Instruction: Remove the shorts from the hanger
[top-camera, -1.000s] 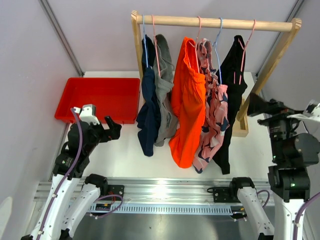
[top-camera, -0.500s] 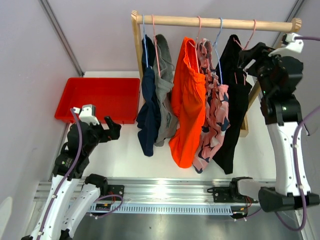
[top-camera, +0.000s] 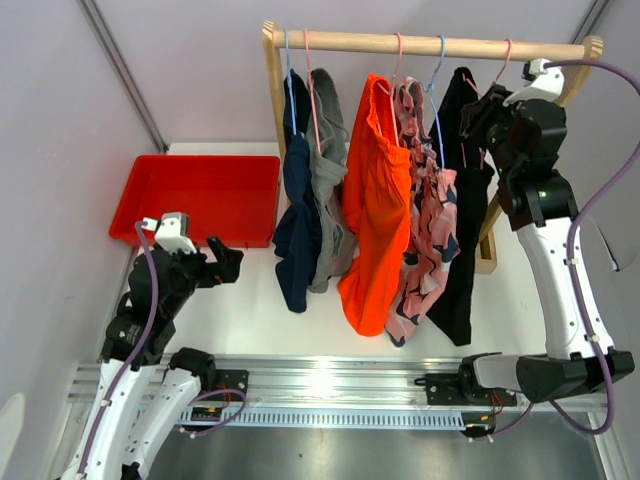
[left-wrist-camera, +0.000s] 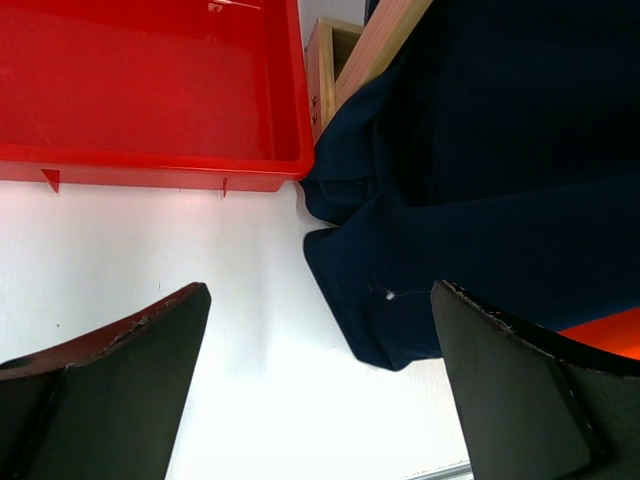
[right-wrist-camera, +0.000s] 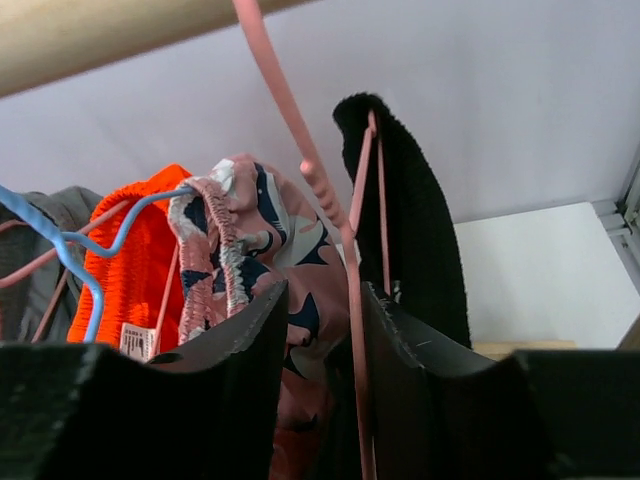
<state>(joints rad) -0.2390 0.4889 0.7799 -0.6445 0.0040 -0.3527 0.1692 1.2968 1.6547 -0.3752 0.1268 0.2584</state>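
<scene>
The left gripper (left-wrist-camera: 320, 295) hung low over the table (top-camera: 255, 305), jaws wide, near the red tray (top-camera: 200, 195) and the hem of the navy shorts (top-camera: 297, 230). Farther back, on the wooden rail (top-camera: 430, 45), also hung grey shorts (top-camera: 330, 150), orange shorts (top-camera: 372, 220), pink patterned shorts (top-camera: 428, 230) and black shorts (top-camera: 468, 230). The right gripper (right-wrist-camera: 322, 290), jaws narrowly apart, straddled the black pair's pink hanger (right-wrist-camera: 300, 150).

We saw five shorts hanging limp under the wooden rail (top-camera: 430, 44): navy pair (top-camera: 297, 240) nearest its left post, then grey pair (top-camera: 328, 150), orange pair (top-camera: 370, 230), patterned pink pair (top-camera: 425, 250), black pair (top-camera: 458, 295) last.
</scene>
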